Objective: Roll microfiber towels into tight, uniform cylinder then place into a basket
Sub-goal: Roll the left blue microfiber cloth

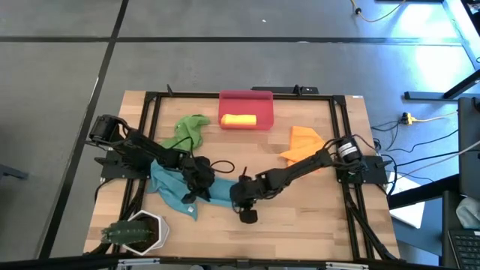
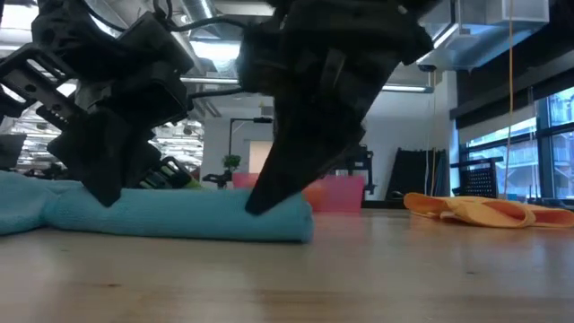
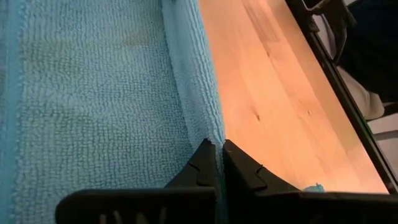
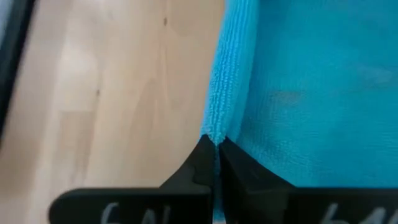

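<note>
The teal towel (image 1: 176, 187) lay on the bench (image 1: 300, 217) towards the near-left part, between the two arms; part of it was bunched at the left, and in the low view its right portion formed a low, soft roll or fold ending in a rounded edge. The left pincer (image 3: 219, 163) was closed on the towel's hemmed edge; the right pincer (image 4: 216, 155) was likewise closed, nipping the same cloth's edge farther along.

Judged handling: the cloth was light, limp and compressible; it would sag and unroll if released, so any roll needs steady pressure along its length; the sensible hold is the hem or corners, where the doubled fabric gives the fingertips something to bite. The looped pile appeared grippy rather than slick, though it may drag on the wood.

Materials: the bench was pale, smooth timber with a dark metal frame; the towel showed a fine terry texture with a stitched border.

The basket (image 1: 225, 101), a red-pink rectangular bin with low walls, stood at the far middle of the bench, holding a yellow roll (image 1: 238, 119); a green towel (image 1: 187, 129) lay crumpled to its left; an orange towel (image 1: 304, 142) lay to its right.
</note>
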Motion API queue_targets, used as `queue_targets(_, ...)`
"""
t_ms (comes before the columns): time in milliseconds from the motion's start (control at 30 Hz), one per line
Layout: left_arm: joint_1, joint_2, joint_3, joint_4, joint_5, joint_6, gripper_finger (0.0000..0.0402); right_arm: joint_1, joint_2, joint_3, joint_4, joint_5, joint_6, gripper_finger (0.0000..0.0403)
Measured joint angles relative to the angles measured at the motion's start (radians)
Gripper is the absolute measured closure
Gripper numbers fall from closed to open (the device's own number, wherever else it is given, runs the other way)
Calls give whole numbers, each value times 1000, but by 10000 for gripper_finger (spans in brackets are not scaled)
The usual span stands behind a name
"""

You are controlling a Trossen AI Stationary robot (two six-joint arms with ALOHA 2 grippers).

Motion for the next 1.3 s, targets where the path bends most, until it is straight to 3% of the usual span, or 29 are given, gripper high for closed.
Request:
queue_targets(300,48,0,6,2,-3,26,401,-74,-79,-290,383,-37,180,397)
queue_targets(433,71,1,30,-15,-1,55,397,-87,-75,-347,458,-38,239,397)
queue_targets(600,86,2,82,-75,7,115,361,-87,-75,-355,460,-36,265,397)
queue_targets(833,99,2,228,-383,-165,232,306,-92,-75,-355,448,-21,281,397)
queue_targets(1033,99,2,373,-645,-309,293,284,-93,-75,-355,445,-11,282,396)
queue_targets(1200,65,2,452,-711,-333,303,283,-97,-75,-355,432,-3,303,392)
queue_targets(1300,-4,2,471,-708,-420,338,285,-100,-75,-354,423,10,307,391)
